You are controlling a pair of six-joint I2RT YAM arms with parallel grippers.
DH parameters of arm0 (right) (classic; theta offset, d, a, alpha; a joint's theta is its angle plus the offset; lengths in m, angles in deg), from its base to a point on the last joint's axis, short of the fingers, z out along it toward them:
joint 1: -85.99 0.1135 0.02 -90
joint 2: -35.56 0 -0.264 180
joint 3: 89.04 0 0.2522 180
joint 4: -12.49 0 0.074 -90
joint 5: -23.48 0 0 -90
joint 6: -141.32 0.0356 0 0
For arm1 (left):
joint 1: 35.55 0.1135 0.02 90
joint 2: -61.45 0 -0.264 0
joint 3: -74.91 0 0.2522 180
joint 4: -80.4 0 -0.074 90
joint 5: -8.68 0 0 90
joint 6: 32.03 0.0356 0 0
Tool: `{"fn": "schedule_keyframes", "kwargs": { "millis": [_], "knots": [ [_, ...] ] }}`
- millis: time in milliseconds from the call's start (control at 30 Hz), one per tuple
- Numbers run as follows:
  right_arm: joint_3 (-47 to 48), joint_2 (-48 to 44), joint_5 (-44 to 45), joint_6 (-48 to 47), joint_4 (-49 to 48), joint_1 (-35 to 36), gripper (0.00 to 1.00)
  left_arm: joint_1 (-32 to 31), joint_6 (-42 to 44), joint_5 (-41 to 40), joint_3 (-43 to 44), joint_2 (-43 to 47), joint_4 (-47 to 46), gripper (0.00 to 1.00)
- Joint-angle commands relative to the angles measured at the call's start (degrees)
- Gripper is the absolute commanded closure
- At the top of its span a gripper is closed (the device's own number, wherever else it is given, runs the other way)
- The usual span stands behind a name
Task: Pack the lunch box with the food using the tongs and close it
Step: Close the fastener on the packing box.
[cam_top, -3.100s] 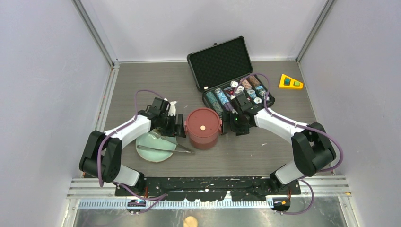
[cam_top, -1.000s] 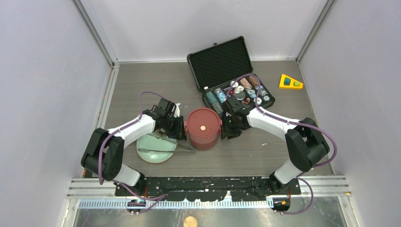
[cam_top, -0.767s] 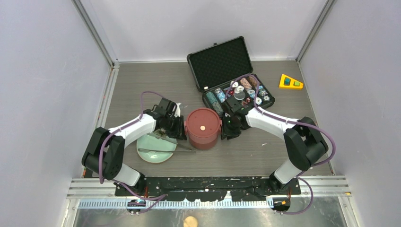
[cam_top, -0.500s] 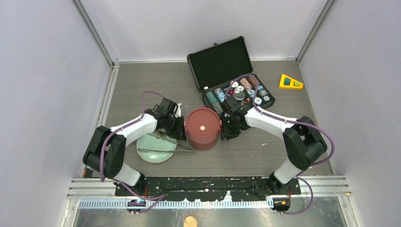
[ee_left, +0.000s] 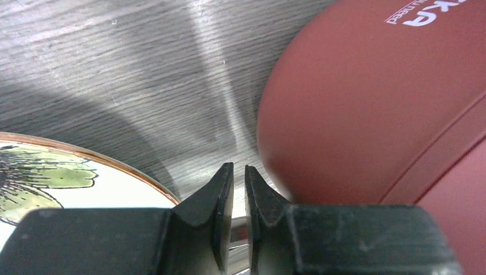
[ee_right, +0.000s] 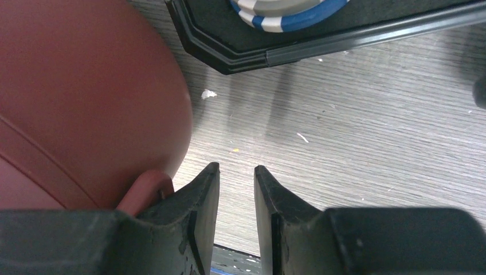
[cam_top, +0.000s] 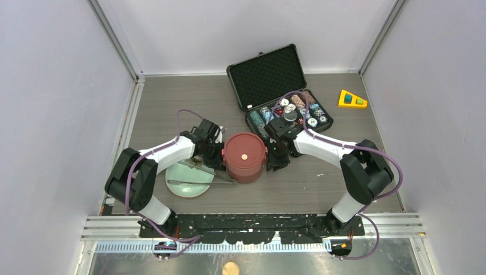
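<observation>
The maroon lunch box (cam_top: 245, 157) stands mid-table with its lid on and fills the right of the left wrist view (ee_left: 390, 97). My left gripper (cam_top: 216, 156) sits low against its left side, over the plate's far rim. Its jaws (ee_left: 238, 172) are drawn to a thin slit with nothing between the tips. My right gripper (cam_top: 274, 156) is at the box's right side, open by a narrow gap (ee_right: 236, 172) over bare table, with a red clip tab (ee_right: 146, 189) just left of its finger. The silver tongs (cam_top: 200, 181) lie across the plate. The food is out of view.
The pale green plate (cam_top: 182, 189) lies left of the lunch box, and its rim shows in the left wrist view (ee_left: 114, 169). An open black case of poker chips (cam_top: 286, 109) stands behind the right gripper. A yellow wedge toy (cam_top: 351, 99) sits far right.
Both grippers have closed in on the lunch box from either side. The left jaws have narrowed to a slit; the right jaws have narrowed a lot.
</observation>
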State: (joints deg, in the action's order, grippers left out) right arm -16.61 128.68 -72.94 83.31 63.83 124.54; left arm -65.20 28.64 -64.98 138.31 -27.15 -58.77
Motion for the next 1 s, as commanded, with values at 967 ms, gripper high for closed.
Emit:
{"fn": "schedule_keyframes", "kwargs": {
  "millis": [967],
  "knots": [
    [2.04, 0.6, -18.12, 5.53, -17.67, 3.67, 0.67, -3.98, -1.13, 9.56, 4.22, -0.48, -7.89, 0.86]
  ]
}}
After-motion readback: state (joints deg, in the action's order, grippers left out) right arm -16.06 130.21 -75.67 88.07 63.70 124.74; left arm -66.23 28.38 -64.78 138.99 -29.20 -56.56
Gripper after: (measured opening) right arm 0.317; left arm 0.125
